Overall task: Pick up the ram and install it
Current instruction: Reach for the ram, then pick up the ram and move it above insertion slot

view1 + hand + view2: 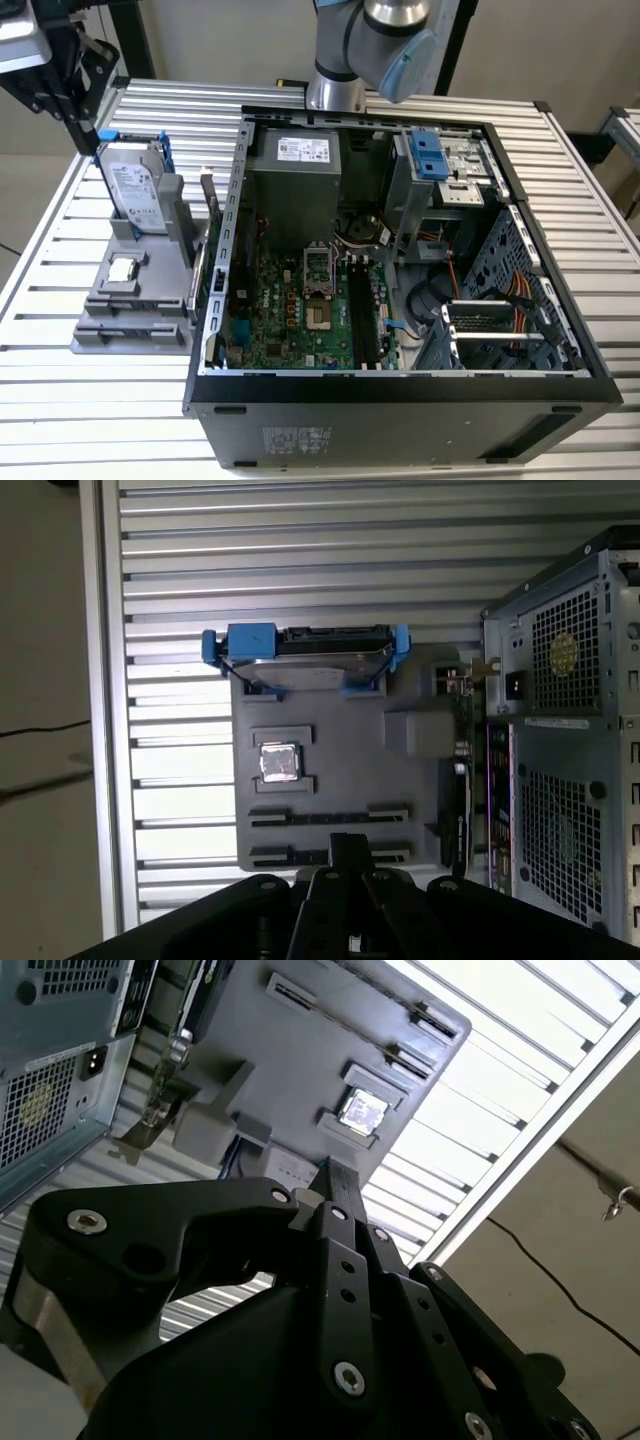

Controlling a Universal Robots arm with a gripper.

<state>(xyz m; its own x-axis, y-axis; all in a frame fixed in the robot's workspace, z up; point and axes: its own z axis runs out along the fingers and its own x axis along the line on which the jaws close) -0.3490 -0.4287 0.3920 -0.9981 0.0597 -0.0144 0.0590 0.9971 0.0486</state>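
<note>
First wrist view: ram [463,780] stands on edge, long axis along the computer case [560,780], gripper [348,846] closed, empty.

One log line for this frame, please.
stage: pre-grasp | tool shut, holding nothing | over gray holder with hard drive | computer case open

The exterior view looks steeply down into the computer case [400,415]; both wrist views look past the gripper [349,842] at the grey parts holder [335,785].

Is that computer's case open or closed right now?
Open: the computer case has no side panel on, and the motherboard inside lies bare to view.
</note>
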